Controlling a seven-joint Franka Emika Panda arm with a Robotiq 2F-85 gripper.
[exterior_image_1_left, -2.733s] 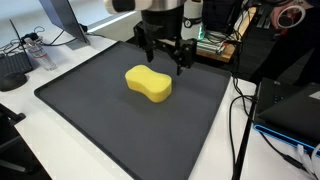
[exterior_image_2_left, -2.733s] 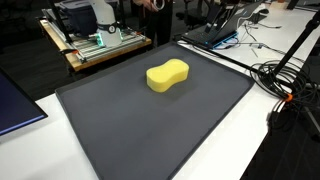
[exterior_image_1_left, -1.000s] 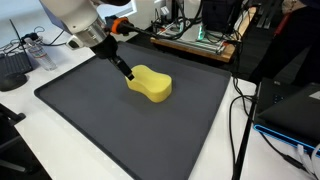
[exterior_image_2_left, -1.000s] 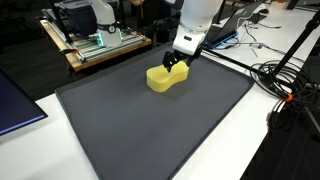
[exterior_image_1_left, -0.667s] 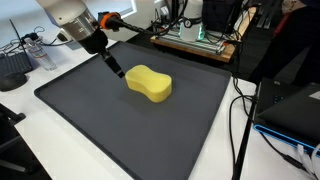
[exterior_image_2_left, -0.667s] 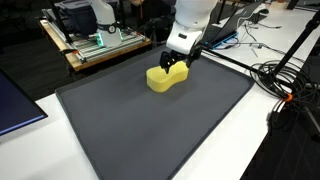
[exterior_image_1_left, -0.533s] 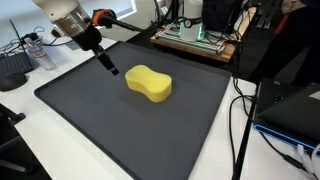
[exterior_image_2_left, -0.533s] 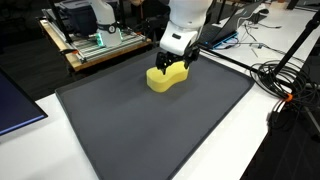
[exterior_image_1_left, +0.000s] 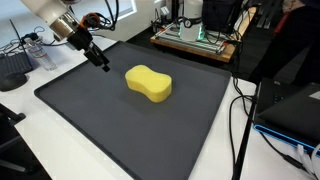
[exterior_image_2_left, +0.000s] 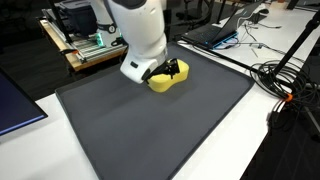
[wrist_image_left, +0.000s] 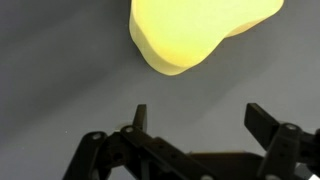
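Observation:
A yellow peanut-shaped sponge (exterior_image_1_left: 149, 83) lies on a dark grey mat (exterior_image_1_left: 120, 125). It also shows in the other exterior view (exterior_image_2_left: 160, 82), partly behind the arm, and in the wrist view (wrist_image_left: 195, 30) at the top. My gripper (exterior_image_1_left: 102, 62) is open and empty. It hangs low over the mat, off to one side of the sponge and apart from it. In the wrist view both fingers (wrist_image_left: 200, 118) frame bare mat, with the sponge's end just ahead of them.
The mat (exterior_image_2_left: 150, 130) lies on a white table. An open rack of electronics (exterior_image_1_left: 195, 38) stands behind it. Cables (exterior_image_2_left: 290, 85) and a laptop (exterior_image_2_left: 215, 30) lie at one side, a dark flat device (exterior_image_2_left: 15, 105) at another.
The arm has swung down from above the far edge, passed over the sponge and kept moving sideways away from it. The sponge has not moved. The gripper stays open.

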